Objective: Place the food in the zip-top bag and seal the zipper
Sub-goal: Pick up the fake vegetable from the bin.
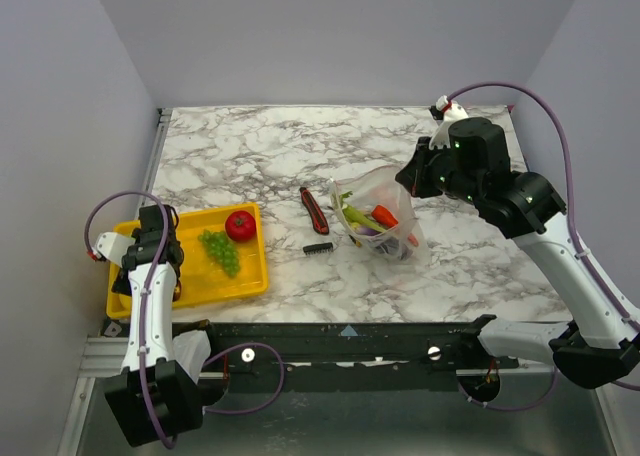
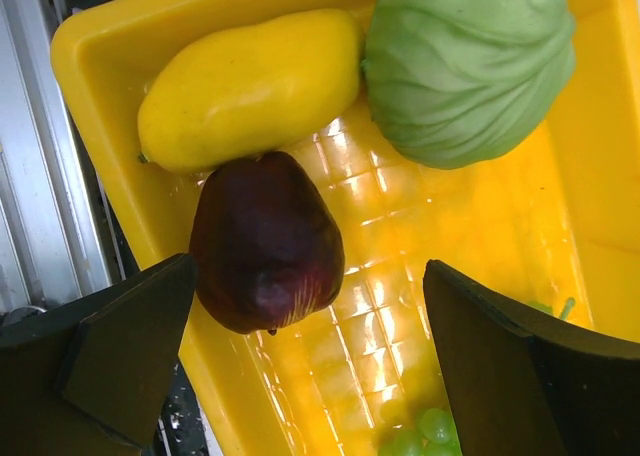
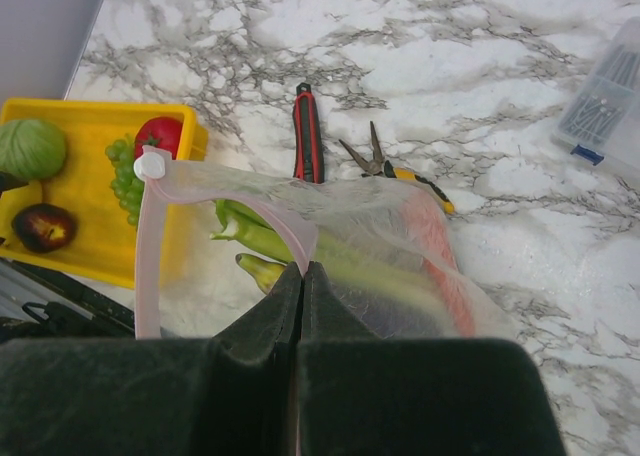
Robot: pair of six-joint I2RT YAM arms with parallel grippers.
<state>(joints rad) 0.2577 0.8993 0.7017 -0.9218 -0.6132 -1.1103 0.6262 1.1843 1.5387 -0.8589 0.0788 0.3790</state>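
Observation:
The clear zip-top bag stands open on the marble, holding green celery, an orange carrot and a yellow-green fruit. My right gripper is shut on the pinkish zipper at the bag's near rim; in the top view the right gripper is at the bag's upper right. A red tomato and green grapes lie in the yellow tray. My left gripper hangs open over the tray's left end, above a dark red fruit, a yellow fruit and a green cabbage.
A red utility knife and a small black piece lie between tray and bag. Yellow-handled pliers lie behind the bag. A clear box of screws shows at the right wrist view's right edge. The bag's white slider sits at its left corner.

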